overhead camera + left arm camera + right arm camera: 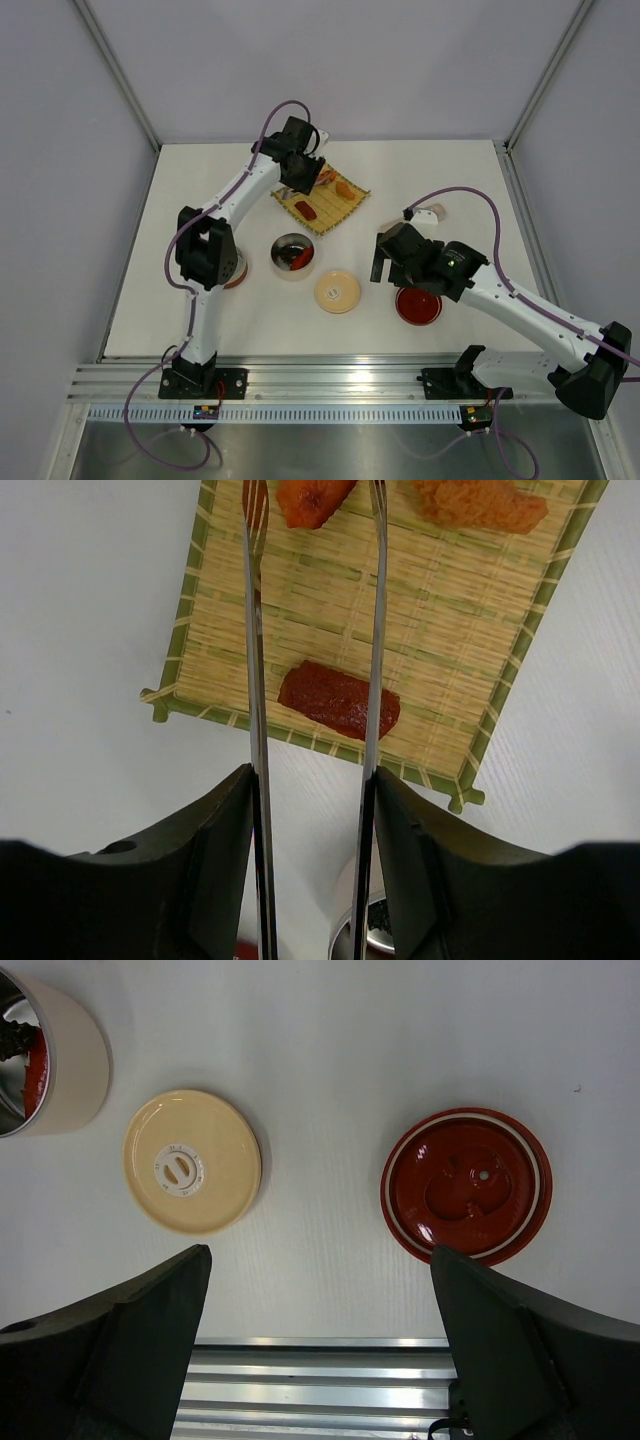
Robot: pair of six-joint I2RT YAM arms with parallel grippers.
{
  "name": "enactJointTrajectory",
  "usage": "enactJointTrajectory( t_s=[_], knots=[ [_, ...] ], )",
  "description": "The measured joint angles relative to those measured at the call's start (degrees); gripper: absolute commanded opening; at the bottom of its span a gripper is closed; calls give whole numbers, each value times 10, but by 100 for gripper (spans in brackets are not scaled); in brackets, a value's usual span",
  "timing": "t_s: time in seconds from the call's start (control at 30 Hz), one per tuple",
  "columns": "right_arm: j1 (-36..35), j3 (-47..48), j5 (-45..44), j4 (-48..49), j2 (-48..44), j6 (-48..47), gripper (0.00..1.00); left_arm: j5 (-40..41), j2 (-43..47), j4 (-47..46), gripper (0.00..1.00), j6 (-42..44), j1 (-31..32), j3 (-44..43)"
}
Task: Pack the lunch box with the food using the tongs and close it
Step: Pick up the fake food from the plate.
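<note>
Hovering nearest, the right gripper (320,1270) spreads wide and empty above the cream lid (193,1160) and the red lid (466,1185). Beyond them, the lunch box (293,276) sits uncovered with red and dark food (297,258) inside. Farthest, the left gripper (313,775) clamps the tongs (372,630) over the woven mat (440,630), their arms spread above a red piece (338,700).

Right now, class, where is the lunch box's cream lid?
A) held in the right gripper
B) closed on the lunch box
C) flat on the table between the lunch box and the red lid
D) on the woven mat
C: the cream lid lies flat on the table, apart from the lunch box on one side and the red lid on the other.
</note>
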State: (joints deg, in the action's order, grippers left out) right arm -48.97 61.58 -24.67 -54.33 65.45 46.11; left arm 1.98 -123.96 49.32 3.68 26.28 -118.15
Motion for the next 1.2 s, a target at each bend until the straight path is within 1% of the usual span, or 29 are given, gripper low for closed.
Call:
enactJointTrajectory(
  t_s=[0.1,0.4,0.5,0.53,0.6,0.63,0.77,0.83,0.87,0.93,1.0,1.07,1.2],
  knots=[
    [0,0,-2,-2,0,0,99,0,-12,-3,53,4,0,0],
    [0,4,-3,-9,3,0,99,1,-36,-8,52,6,0,0],
    [0,7,-3,-9,3,0,100,1,-38,-9,46,6,0,0],
    [0,7,-3,-9,3,0,99,1,-38,-9,41,6,0,0],
    [0,7,-3,-9,4,0,100,1,-38,-10,35,6,0,0],
    [0,7,-3,-9,5,0,99,1,-38,-9,29,6,0,0],
    [0,7,-3,-9,5,0,99,1,-38,-9,20,6,0,0],
    [0,7,-3,-9,5,0,99,1,-37,-9,17,5,0,0],
    [0,7,-3,-9,5,0,100,1,-35,-9,13,5,0,0],
    [0,7,-3,-9,5,0,99,1,-28,-9,12,3,0,2],
    [0,7,-3,-9,5,0,99,1,-12,-9,7,0,0,11],
    [0,8,-3,-9,5,0,100,1,10,-10,4,-6,0,26],
    [0,8,-3,-9,5,0,99,1,53,-9,1,-12,0,47]
  ],
)
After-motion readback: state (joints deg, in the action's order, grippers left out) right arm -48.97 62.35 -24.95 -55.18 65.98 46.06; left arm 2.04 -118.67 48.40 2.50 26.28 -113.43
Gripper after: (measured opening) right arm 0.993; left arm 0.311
